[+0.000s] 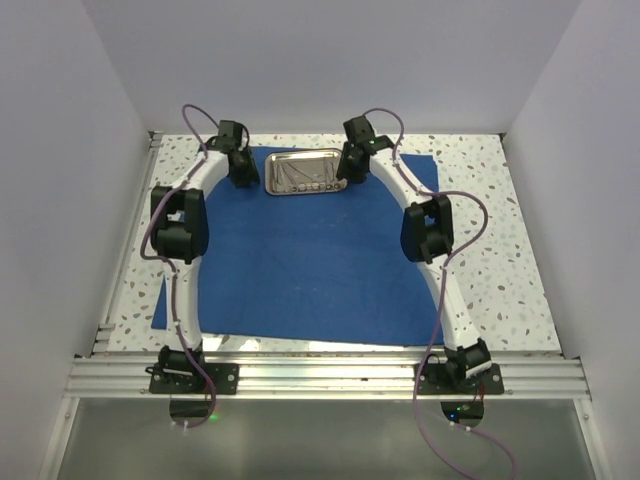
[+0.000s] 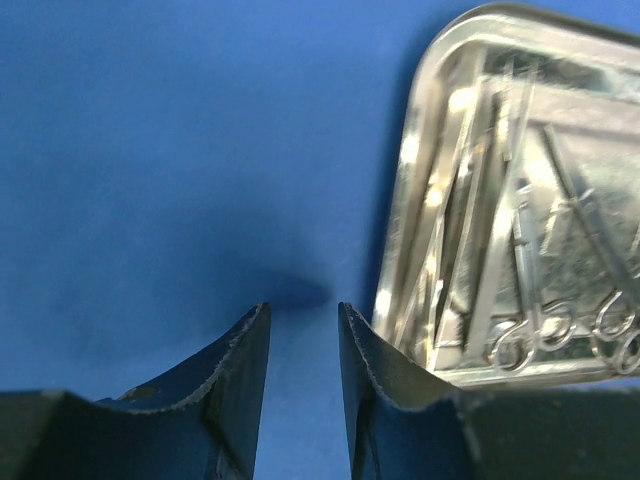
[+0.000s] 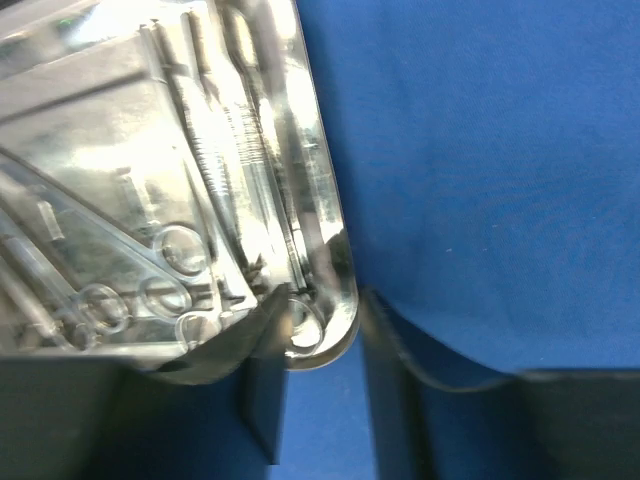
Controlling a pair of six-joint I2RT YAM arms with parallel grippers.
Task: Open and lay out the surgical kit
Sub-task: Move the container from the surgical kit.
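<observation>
The royal-blue cloth (image 1: pixel 300 260) lies spread flat on the table. The shiny steel tray (image 1: pixel 272 172) sits on its far middle part, with slim silver instruments (image 1: pixel 305 175) inside. My left gripper (image 1: pixel 242 168) is low over the cloth just left of the tray, open and empty. In the left wrist view it (image 2: pixel 303 308) hovers over bare cloth (image 2: pixel 150 150) beside the tray's rim (image 2: pixel 400 200). My right gripper (image 1: pixel 352 165) is at the tray's right end. In the right wrist view it (image 3: pixel 328 300) is open, and its jaws straddle the tray's corner (image 3: pixel 335 320). Ring-handled instruments (image 3: pixel 210 170) show inside.
The speckled tabletop (image 1: pixel 500 250) shows around the cloth. White walls close in the left, right and far sides. An aluminium rail (image 1: pixel 320 375) carrying both arm bases runs along the near edge. Purple cables loop off both arms.
</observation>
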